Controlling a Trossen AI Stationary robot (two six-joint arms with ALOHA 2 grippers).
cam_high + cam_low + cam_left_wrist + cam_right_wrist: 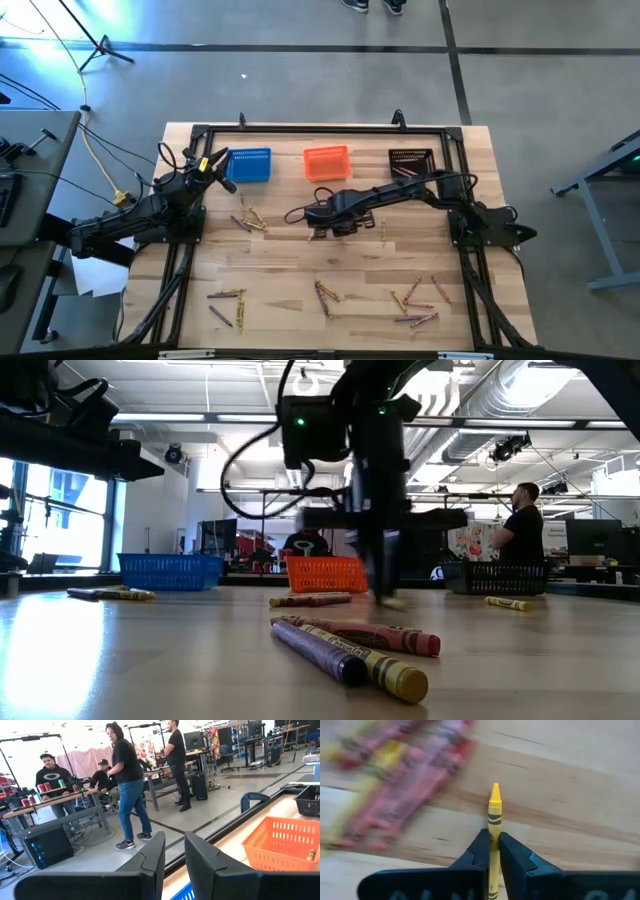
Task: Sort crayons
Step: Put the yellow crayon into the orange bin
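My right gripper [322, 232] points down at the middle of the table, shut on a yellow crayon [495, 805]; in the low view its fingers [385, 592] reach down to the tabletop. More crayons lie flat in loose groups [248, 220] [325, 295] [415, 300] [225, 296]. My left gripper [175, 860] waits at the far left beside the blue basket [249, 165], open, with nothing between its fingers. My right gripper pinches the yellow crayon between its two fingers [480, 850], on the wrapped shaft [494, 827] below the pointed tip. The fingers come from above and lie across the crayon, whose tip [495, 790] sticks out past them. Whether it is off the wood I cannot tell.
Three mesh baskets stand along the far edge: blue, orange [327, 162] and black [411, 162]. Crayons [350, 645] lie close to the near edge. A black frame [300, 128] rims the table. People stand and sit in the room beyond.
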